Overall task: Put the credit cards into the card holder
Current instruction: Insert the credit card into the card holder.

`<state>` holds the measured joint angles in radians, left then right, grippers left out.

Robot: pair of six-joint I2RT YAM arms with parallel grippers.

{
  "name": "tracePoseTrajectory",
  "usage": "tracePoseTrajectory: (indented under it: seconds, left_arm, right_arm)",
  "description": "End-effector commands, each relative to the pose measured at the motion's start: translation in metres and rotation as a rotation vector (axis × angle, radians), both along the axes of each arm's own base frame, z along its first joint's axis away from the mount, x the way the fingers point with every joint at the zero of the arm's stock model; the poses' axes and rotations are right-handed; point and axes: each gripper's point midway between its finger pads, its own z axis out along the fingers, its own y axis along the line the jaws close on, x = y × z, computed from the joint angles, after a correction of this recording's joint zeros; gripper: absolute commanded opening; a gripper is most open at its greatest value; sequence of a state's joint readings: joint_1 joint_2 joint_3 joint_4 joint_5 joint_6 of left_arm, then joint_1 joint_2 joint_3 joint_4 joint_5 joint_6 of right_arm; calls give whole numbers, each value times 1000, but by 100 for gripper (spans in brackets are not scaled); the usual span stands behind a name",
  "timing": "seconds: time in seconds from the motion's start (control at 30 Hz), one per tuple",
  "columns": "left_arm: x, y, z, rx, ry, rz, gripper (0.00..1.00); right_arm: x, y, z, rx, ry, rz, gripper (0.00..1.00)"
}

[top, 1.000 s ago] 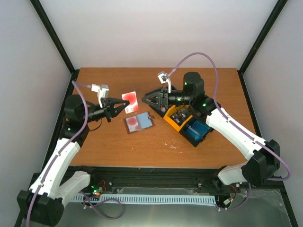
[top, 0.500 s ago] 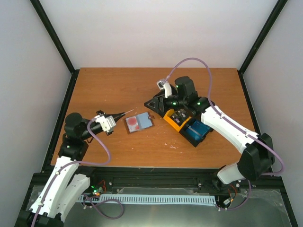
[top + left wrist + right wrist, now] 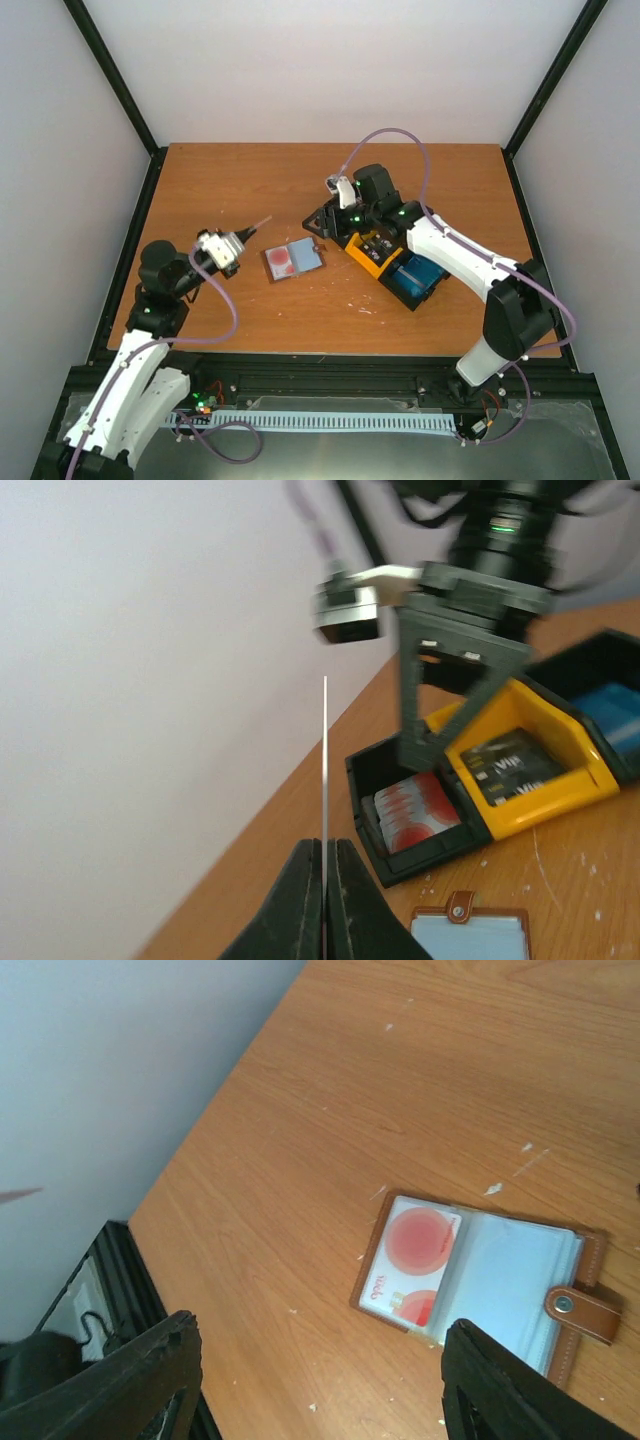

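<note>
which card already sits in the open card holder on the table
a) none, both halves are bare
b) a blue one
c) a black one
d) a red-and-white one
d, the right wrist view shows a red-and-white card tucked into one half of the open card holder, while the other half shows only its grey-blue lining.

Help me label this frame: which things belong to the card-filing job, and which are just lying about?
Job: card holder, card pinched in left gripper, red cards, dark cards, blue cards.
Lying about: yellow bin, black bin, white flecks on the table.
</note>
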<state>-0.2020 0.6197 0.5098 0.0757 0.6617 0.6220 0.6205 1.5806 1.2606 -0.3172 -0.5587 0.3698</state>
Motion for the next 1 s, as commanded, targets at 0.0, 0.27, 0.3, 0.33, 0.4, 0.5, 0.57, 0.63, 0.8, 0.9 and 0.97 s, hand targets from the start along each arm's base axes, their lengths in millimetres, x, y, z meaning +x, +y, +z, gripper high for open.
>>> tracePoseTrajectory:
  seconds: [0.0,0.27,0.3,0.33,0.4,0.5,0.57,0.63,0.8,0.9,0.97]
  left_arm:
    - [50,36,21,-478,438,317,1]
    - [54,-10,-116,-787,1518,349,3]
    - [53,-13,-130,-795,1592,359,2]
    - [53,-15,-141,-799,1644,375,2]
    - [56,-14,-154,-813,1692,408,2]
    - [59,-19,-164,-847,1748,390,2]
    - [62,-22,-174,-875,1782,381,1]
    - [65,-24,-181,-894,1790,367,1]
    - [85,-21,-196,-893,1750,414,1]
    - [92,-18,-209,-881,1739,452,1]
    - [94,-16,-217,-875,1734,474,1]
  right_arm:
    - [21,-5,-9,-55,35,-108,66]
    - [19,-15,-90,-277,232,-144,70]
    - [19,-17,-98,-309,241,-145,70]
    - [18,-17,-109,-345,253,-135,70]
    - [16,-17,-124,-403,263,-129,69]
    - [15,-18,-146,-499,269,-136,67]
    - [16,-20,-160,-555,282,-157,62]
    - [19,-25,-174,-602,299,-182,58]
    - [24,-23,-193,-625,313,-187,49]
    - [22,-22,-199,-633,324,-171,47]
    - [19,-22,-203,-639,332,-159,47]
